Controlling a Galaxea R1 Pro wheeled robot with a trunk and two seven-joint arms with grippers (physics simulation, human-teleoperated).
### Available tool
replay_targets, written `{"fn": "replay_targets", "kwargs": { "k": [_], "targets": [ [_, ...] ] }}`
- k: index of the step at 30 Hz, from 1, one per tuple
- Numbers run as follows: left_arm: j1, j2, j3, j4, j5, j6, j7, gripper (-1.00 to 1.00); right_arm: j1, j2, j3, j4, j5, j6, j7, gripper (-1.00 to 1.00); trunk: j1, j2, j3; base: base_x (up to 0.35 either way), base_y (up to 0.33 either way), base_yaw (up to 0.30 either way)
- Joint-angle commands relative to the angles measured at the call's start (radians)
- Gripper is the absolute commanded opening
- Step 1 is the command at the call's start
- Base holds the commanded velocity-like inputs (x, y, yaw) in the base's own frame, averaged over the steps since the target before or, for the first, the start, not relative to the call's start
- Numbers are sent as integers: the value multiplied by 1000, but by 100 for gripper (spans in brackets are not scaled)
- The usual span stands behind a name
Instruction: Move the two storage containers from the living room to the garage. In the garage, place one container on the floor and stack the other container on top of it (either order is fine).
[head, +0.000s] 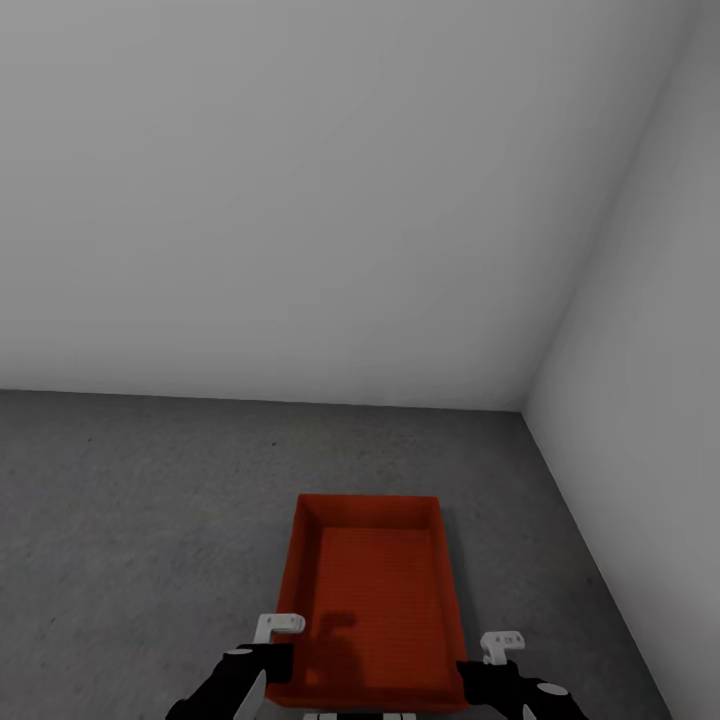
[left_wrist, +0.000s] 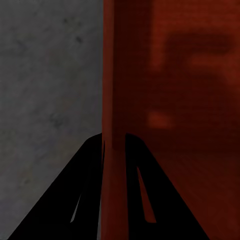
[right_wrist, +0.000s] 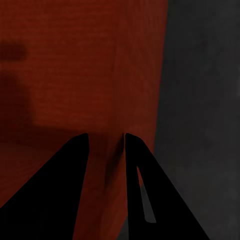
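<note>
Between the left claw (left_wrist: 114, 145) and right claw (right_wrist: 106, 142), each clamped on a side wall, the storage container (head: 372, 600) needs level, even lowering onto the concrete floor (head: 130, 520).

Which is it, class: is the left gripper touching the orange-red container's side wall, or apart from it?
Touching. In the left wrist view, the left gripper pinches the container wall between both fingers.

I count 1 storage container (head: 372, 600), an open orange-red box near me in the head view. I have 2 tools: 1 left tool (head: 268, 655) at the container's left wall and 1 right tool (head: 478, 665) at its right wall. 1 dark grey concrete floor (head: 130, 520) lies under it. 2 pale grey walls (head: 300, 200) meet in 1 corner, far right.
</note>
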Motion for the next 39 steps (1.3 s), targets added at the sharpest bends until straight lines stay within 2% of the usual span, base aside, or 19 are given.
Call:
{"fn": "replay_targets", "kwargs": {
  "k": [1, 15, 20, 31, 32, 39],
  "targets": [
    [-1, -5, 0, -5, 0, -1, 11, -100, 1, 5, 10, 1, -5, 6, 0, -100, 0, 0, -1, 0, 0, 0],
    [-1, -3, -2, -5, 4, -4, 6, -100, 1, 8, 6, 1, 0, 5, 0, -100, 4, -7, -4, 0, 0, 0],
    [-1, -12, 2, -7, -21, 15, 6, -100, 1, 2, 10, 0, -14, 5, 0, -100, 7, -14, -7, 0, 0, 0],
    [-1, -13, 6, -7, -24, 15, 6, -100, 1, 2, 10, 0, -16, 5, 0, -100, 7, -14, -7, 0, 0, 0],
    [-1, -20, -2, -5, 4, -58, 6, -100, 1, 32, 10, 0, 0, 5, 0, -100, 7, -14, -7, 0, 0, 0],
    [-1, -21, -2, -5, 3, -59, 8, -100, 1, 32, 10, 0, 0, 5, 0, -100, 7, -14, -7, 0, 0, 0]
  ]
}}
